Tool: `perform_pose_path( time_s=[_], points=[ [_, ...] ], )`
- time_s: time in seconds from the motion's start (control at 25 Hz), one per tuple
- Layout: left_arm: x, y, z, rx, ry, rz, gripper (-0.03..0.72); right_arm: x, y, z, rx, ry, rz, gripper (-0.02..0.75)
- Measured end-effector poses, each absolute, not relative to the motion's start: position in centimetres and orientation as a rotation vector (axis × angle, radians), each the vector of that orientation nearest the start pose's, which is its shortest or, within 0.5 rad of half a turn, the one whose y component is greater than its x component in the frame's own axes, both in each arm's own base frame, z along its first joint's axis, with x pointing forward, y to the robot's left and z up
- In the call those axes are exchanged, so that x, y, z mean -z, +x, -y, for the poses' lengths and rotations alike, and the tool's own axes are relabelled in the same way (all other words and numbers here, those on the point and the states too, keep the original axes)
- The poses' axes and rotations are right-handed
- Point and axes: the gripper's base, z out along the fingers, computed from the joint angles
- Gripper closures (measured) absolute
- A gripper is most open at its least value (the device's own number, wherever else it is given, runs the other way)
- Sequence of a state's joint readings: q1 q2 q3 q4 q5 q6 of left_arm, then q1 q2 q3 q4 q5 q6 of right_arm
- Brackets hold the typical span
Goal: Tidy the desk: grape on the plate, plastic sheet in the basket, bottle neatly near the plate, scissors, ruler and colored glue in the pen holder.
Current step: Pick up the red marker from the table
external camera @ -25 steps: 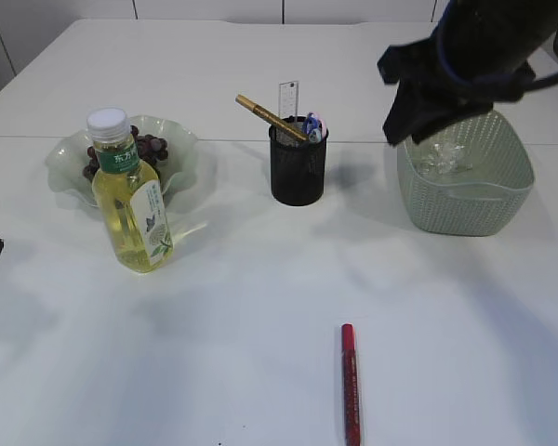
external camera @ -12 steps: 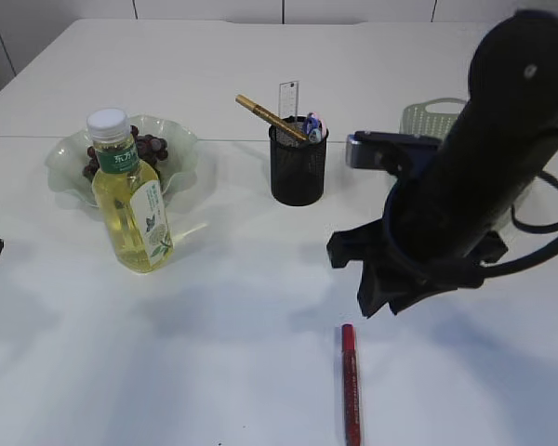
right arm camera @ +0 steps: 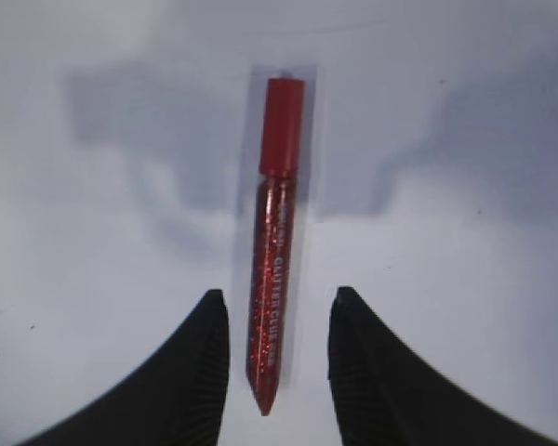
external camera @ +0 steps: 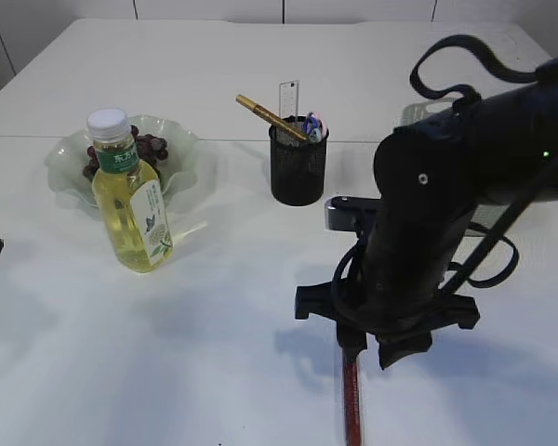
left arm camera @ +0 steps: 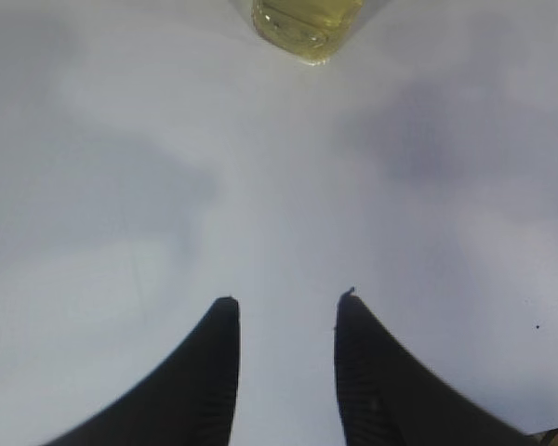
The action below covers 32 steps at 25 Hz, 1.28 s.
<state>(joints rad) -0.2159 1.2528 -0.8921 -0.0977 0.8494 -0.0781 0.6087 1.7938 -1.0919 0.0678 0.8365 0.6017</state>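
R arm low center frame, jaws released, straddling red glue pen on bench; L jaws released too.

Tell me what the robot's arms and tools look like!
The right arm is thick, rounded and black, with black cables looping over and beside it and a tiny green light near the top. A small grey box sits on its wrist. Each tool, right and left, has two black, curved fingers that taper to tips, with fine ridges on their inner faces.
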Motion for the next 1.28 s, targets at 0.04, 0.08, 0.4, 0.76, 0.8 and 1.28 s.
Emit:
perform_pose_path(
  time_s=[0.04,0.08,0.4,0.76,0.8,1.28],
  points=[
    [-27.5,22.8,5.7,0.208,0.122,-2.701,0.434,-16.9,26.7,-19.2,-0.16,0.066,-3.077,0.43],
    [-27.5,22.8,5.7,0.208,0.122,-2.701,0.434,-16.6,26.8,-19.2,-0.149,0.078,-3.089,0.429],
    [-27.5,22.8,5.7,0.208,0.122,-2.701,0.434,-15.3,27.0,-19.4,-0.13,0.207,-3.105,0.425],
    [-27.5,22.8,5.7,0.208,0.122,-2.701,0.434,-14.3,27.2,-19.6,-0.133,0.271,-3.108,0.425],
    [-27.5,22.8,5.7,0.208,0.122,-2.701,0.434,-14.0,27.2,-19.6,-0.125,0.271,-3.114,0.425],
    [-27.5,22.8,5.7,0.206,0.123,-2.7,0.434,-13.4,28.6,-20.5,-0.145,0.278,-3.1,0.425]
  ],
)
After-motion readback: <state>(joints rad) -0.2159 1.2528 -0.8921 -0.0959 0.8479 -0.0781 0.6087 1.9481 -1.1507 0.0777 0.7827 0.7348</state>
